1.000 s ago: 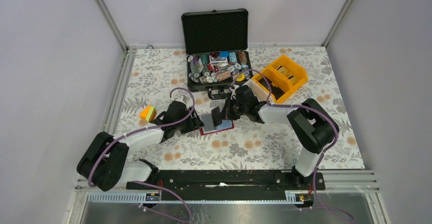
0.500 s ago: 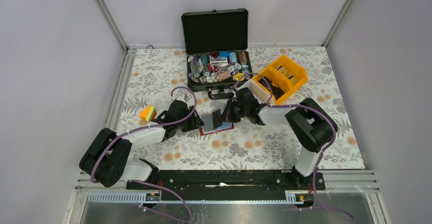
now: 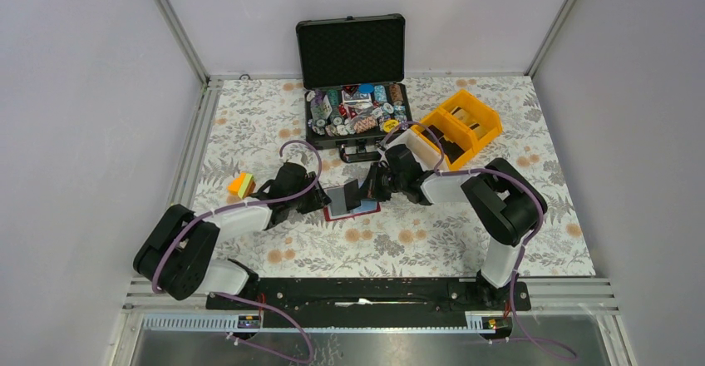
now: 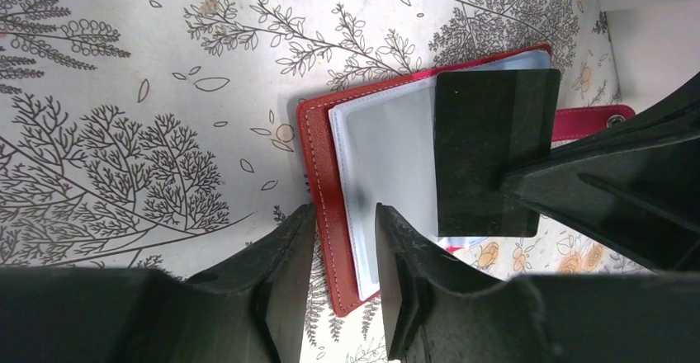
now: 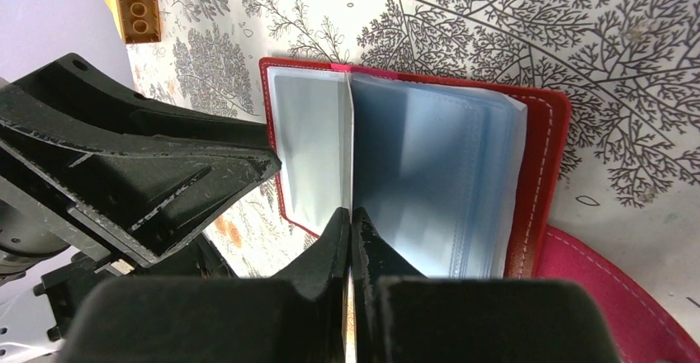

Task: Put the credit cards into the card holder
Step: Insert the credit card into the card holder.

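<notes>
The card holder [image 3: 356, 210] lies open on the floral cloth, red cover [image 4: 318, 165] down and clear sleeves [image 5: 429, 173] fanned upward. My right gripper [image 5: 350, 214] is shut on a credit card [image 4: 491, 153], held upright on edge over the open sleeves. That card looks dark in the left wrist view and shows as a thin pale line [image 5: 350, 148] in the right wrist view. My left gripper [image 4: 344, 214] stands at the holder's left edge. Its jaws are partly apart, with the cover's corner and sleeve edges showing in the gap. Whether they pinch it is unclear.
An open black case [image 3: 356, 112] full of poker chips stands behind the holder. A yellow bin [image 3: 461, 125] sits at the back right. A small orange and green block [image 3: 241, 185] lies behind my left arm. The holder's snap tab [image 4: 590, 122] sticks out toward the right gripper.
My left jaws have narrowed around the holder's left edge and the arm has edged toward it. The right gripper has kept its grip on the card, shifting slightly left.
</notes>
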